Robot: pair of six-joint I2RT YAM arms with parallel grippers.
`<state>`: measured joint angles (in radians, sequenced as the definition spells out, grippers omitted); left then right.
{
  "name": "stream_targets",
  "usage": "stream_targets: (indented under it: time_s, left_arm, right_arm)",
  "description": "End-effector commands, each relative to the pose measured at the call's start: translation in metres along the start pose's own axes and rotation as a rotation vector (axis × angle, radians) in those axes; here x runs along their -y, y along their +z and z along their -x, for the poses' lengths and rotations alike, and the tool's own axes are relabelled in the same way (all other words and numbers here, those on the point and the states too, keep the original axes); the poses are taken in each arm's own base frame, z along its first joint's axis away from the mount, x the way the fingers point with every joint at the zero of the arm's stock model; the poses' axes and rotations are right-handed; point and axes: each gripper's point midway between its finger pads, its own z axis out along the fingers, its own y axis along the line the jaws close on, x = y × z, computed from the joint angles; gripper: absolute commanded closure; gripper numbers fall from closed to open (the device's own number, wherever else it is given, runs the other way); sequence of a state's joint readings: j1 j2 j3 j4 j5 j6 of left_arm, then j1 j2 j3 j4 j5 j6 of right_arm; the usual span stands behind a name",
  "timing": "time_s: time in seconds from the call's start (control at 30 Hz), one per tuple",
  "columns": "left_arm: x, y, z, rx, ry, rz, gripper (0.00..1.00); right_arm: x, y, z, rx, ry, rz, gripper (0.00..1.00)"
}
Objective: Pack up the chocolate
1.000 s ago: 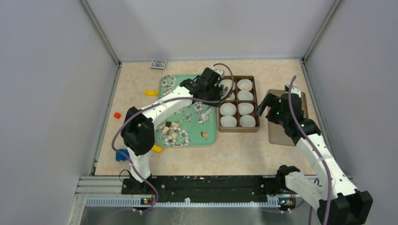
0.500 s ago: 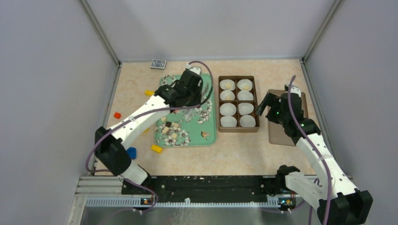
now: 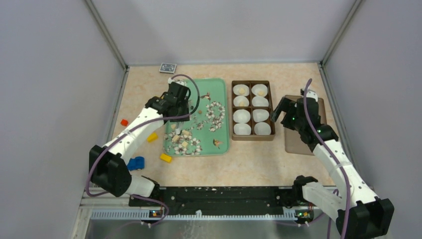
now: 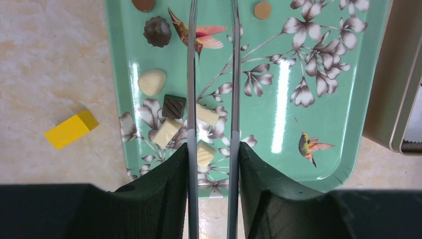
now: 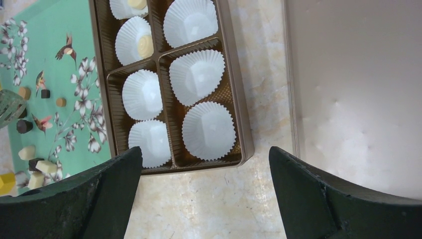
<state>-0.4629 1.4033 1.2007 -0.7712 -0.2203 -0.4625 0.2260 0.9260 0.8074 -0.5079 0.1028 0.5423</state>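
The chocolate lies on the green flower-print tray (image 3: pixel 222 145): a cluster of cream and dark pieces (image 3: pixel 181 139) at its near left. In the left wrist view they show as a cream square (image 4: pixel 205 153), a dark square (image 4: pixel 173 106), a cream shell (image 4: pixel 152 81) and a dark round one (image 4: pixel 158 31). The brown box (image 3: pixel 253 138) of white paper cups holds three cream pieces at its far end (image 3: pixel 241 90). My left gripper (image 3: pixel 174 113) (image 4: pixel 212 10) hovers over the tray's left part, its thin blades apart and empty. My right gripper (image 3: pixel 281 112) (image 5: pixel 206 194) is wide open beside the box.
The box's flat lid (image 3: pixel 301 143) lies under my right arm. Yellow blocks (image 3: pixel 152 137) (image 3: pixel 165 158) (image 4: pixel 71 129), a red block (image 3: pixel 124 122) and a blue thing (image 3: pixel 135 162) lie left of the tray. A small card pack (image 3: pixel 167 67) sits by the back wall.
My left gripper has swung left from over the tray's right side to over the tray's left side. My right arm has barely moved.
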Motion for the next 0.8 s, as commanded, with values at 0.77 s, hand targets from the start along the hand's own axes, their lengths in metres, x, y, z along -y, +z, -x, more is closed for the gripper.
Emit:
stream_targets:
  time_s: [0.77]
  left_arm:
    - [0.011,0.058,-0.002,-0.025,0.037,-0.035,0.54]
  right_arm:
    - [-0.012,-0.003,0.017,0.049,0.007,0.04,0.04]
